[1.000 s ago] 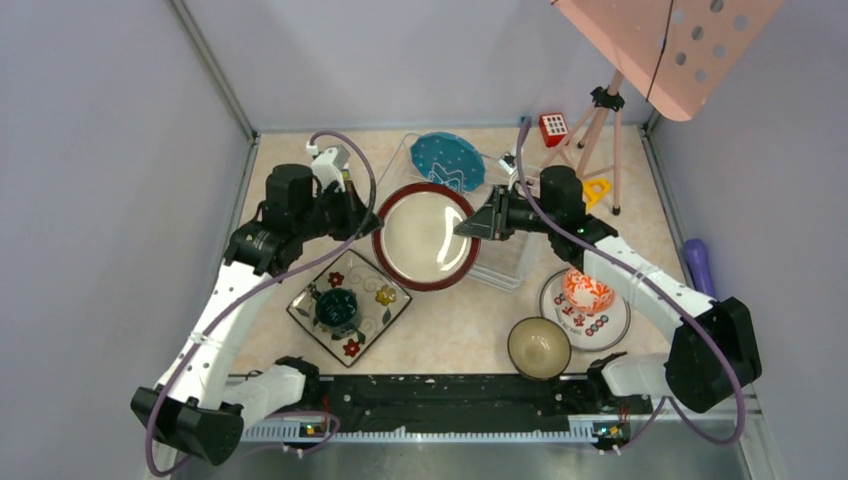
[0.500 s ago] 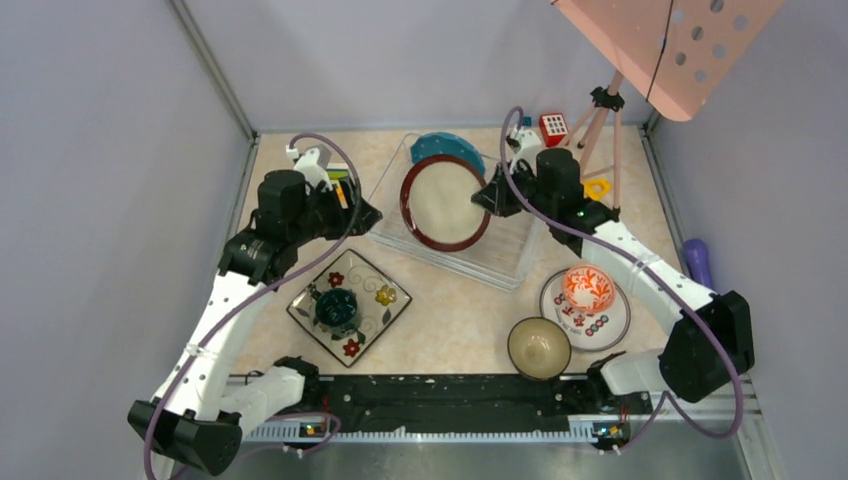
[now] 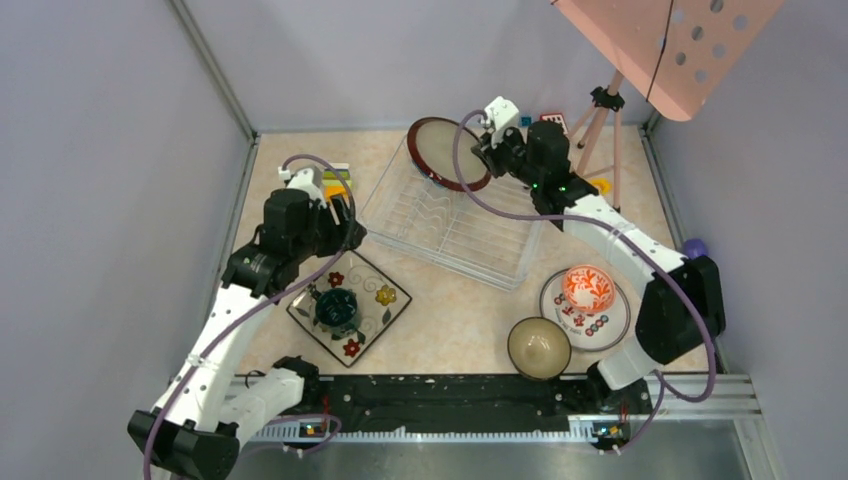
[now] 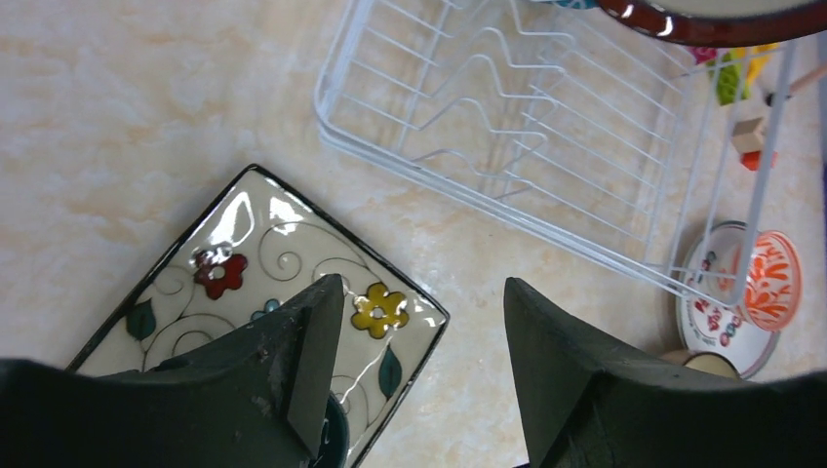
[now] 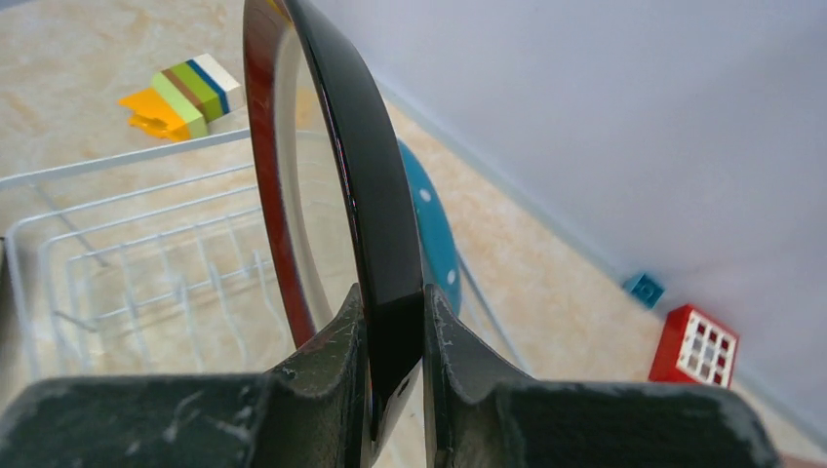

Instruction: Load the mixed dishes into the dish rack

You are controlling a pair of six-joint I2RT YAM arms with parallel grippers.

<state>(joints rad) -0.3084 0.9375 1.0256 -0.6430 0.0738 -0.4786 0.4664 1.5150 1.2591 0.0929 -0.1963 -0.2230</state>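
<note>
The right fingers [image 3: 484,152] were clamped on the rim of the brown-rimmed cream plate [image 3: 445,153]. They held it upright on edge at the far end of the dish rack [image 3: 455,235], just in front of the blue polka-dot plate [image 5: 437,234]. The left fingers [image 3: 347,233] stood wide apart, empty, above a corner of the square floral plate [image 3: 378,297], which carried the teal mug [image 3: 336,308]. On the desk [image 3: 460,320] to the right sat the tan bowl [image 3: 538,347] and, just beside it, the red-white bowl [image 3: 587,289] on the white red-marked plate [image 3: 603,325].
</note>
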